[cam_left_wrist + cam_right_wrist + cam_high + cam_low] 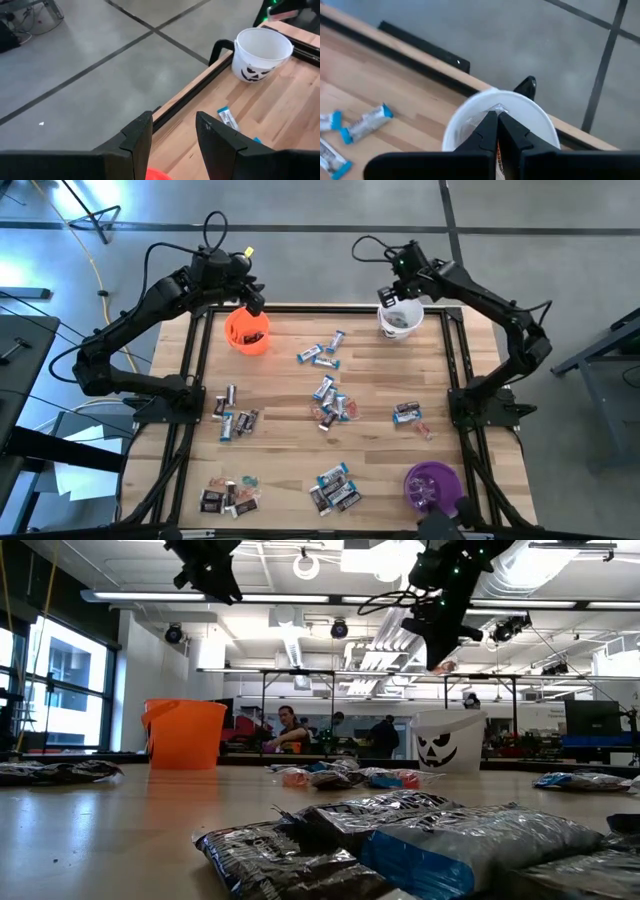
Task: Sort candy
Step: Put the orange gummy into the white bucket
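The candy (328,402) lies scattered in small heaps over the wooden table (290,470): a blue-and-white trio at the far middle, a cluster at the centre, dark pieces at the left, more along the near edge, and a few toward the right. In the low view the nearest wrappers (420,845) fill the foreground, blurred, and hide much of the table behind them. The left gripper (254,307) hangs over the orange cup (247,330) at the far left edge, its fingers (137,142) parted with nothing between them; only a sliver of the cup shows in its wrist view. The right gripper (402,305) hangs over the white cup (400,321) at the far right edge, its fingers (487,132) pressed together; whether they pinch anything cannot be told. The purple cup (432,484) stands at the near right edge. Bare wood lies open between the heaps.
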Available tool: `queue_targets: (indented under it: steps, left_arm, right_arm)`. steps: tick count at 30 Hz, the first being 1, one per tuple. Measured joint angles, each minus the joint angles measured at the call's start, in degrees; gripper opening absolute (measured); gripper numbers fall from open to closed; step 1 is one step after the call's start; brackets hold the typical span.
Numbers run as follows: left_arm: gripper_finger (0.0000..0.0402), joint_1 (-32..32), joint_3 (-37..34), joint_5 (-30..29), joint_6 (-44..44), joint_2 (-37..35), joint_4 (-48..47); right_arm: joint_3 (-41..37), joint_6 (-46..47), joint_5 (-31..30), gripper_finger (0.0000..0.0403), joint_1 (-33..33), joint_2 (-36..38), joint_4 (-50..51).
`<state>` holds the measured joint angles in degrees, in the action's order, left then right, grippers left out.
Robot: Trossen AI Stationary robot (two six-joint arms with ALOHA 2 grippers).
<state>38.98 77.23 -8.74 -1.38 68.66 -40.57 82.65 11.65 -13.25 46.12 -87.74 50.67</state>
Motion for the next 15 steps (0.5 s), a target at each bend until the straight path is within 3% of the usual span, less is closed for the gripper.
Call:
queue_targets:
  steps: [6,15]
  left_arm:
    - [0.0140,0.0,0.0,-1.3,-1.4,0.0,0.0]
    - [0.0140,0.0,0.0,-1.3,-1.6,0.0,-0.1]
  right_arm:
    - [0.0,-3.1,4.3,0.0016,1.4,0.0,5.3]
    - [0.0,-5.1,5.8,0.0094,1.5,0.0,10.2]
